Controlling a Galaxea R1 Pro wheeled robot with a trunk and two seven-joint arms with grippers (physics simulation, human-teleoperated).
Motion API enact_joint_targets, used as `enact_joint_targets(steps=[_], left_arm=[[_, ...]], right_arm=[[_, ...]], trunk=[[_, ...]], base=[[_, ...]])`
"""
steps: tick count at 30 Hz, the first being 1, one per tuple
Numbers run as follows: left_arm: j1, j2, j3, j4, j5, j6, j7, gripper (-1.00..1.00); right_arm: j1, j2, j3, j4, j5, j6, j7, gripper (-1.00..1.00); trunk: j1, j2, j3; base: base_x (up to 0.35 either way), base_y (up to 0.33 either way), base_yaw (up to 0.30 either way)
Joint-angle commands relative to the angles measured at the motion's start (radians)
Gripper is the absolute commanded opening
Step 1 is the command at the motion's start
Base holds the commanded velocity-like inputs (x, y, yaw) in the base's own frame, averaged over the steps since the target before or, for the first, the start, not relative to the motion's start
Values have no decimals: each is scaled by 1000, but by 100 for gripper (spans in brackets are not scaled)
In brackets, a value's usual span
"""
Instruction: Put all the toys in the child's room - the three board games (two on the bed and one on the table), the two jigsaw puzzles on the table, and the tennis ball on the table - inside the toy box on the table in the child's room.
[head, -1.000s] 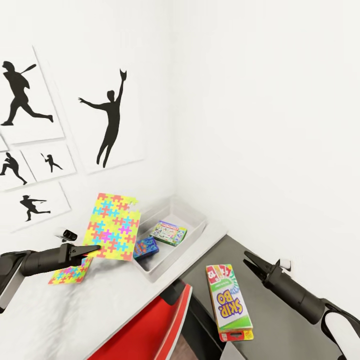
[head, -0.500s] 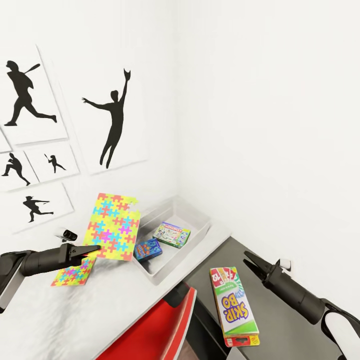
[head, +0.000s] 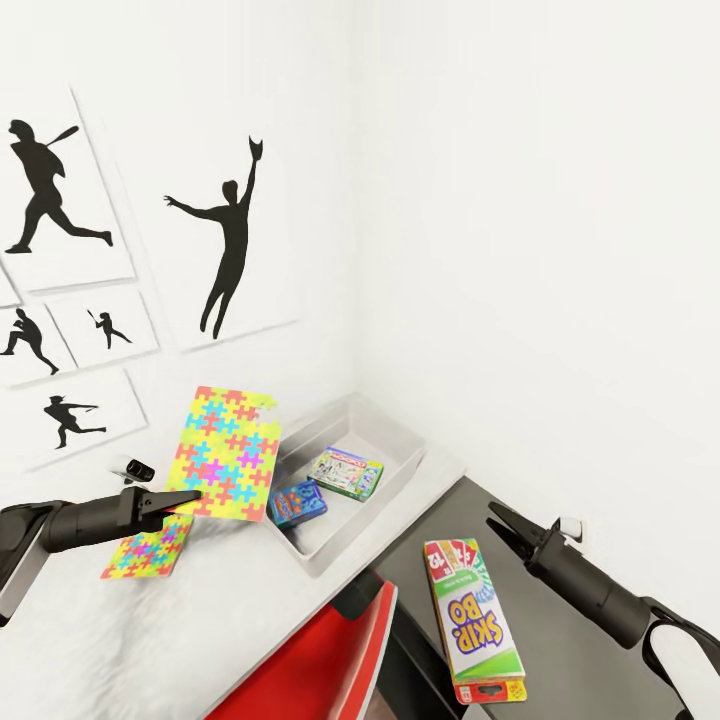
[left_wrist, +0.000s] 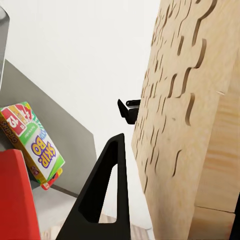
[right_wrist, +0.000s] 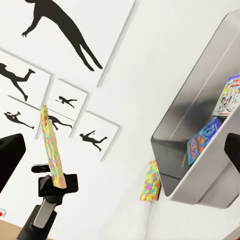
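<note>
- Black baseball-player silhouette pictures (head: 225, 235) are seen hung on the white wall at the left of the head view.
- The left gripper (head: 188, 500) is seen clenched on the lower edge of a jigsaw puzzle (head: 227, 452), which is held tilted above the tabletop (head: 200, 610); in the left wrist view the puzzle's plain wooden back (left_wrist: 195, 115) is shown beside one dark finger (left_wrist: 105, 195).
- A second jigsaw puzzle (head: 148, 548) is seen lying flat on the pale tabletop, just below the left gripper.
- The toy box (head: 395, 428), a light-grey open bin, is set on the tabletop in the corner, just right of the held puzzle.
- Inside the toy box a small blue board game (head: 297, 503) and a colourful Monopoly box (head: 346, 472) are laid side by side on its floor; both are also seen in the right wrist view, the blue one (right_wrist: 204, 137) near the Monopoly one (right_wrist: 229, 96).
- A red chair (head: 320, 660) is seen below the tabletop's edge.
- The SKIP-BO box (head: 472, 620) is seen lying on a dark grey surface (head: 560, 650) right of the tabletop, apart from both grippers.
- The right gripper (head: 503, 526) is held over the dark surface, near the SKIP-BO box, with its jaws spread and nothing grasped.
</note>
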Motion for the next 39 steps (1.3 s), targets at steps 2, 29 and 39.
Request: enact_joint_targets(steps=[2,29,39], left_arm=[[-1,0,0,0,0,11,-4,-100],[-363,-189,-70,299,-89,11,279,-100],[-659,-386,-152,618,-309,1,593,-100]], right_arm=[[0,0,-1,0,-4,7,0,100],[0,0,-1,0,-4,10,2,100],[-1,-1,-9,0,-4,11,10,100]], trunk=[[1,-2,-2],[1,-2,-2],[1,-2,-2]], base=[[2,1,0],[6,-3,0],[0,0,0]])
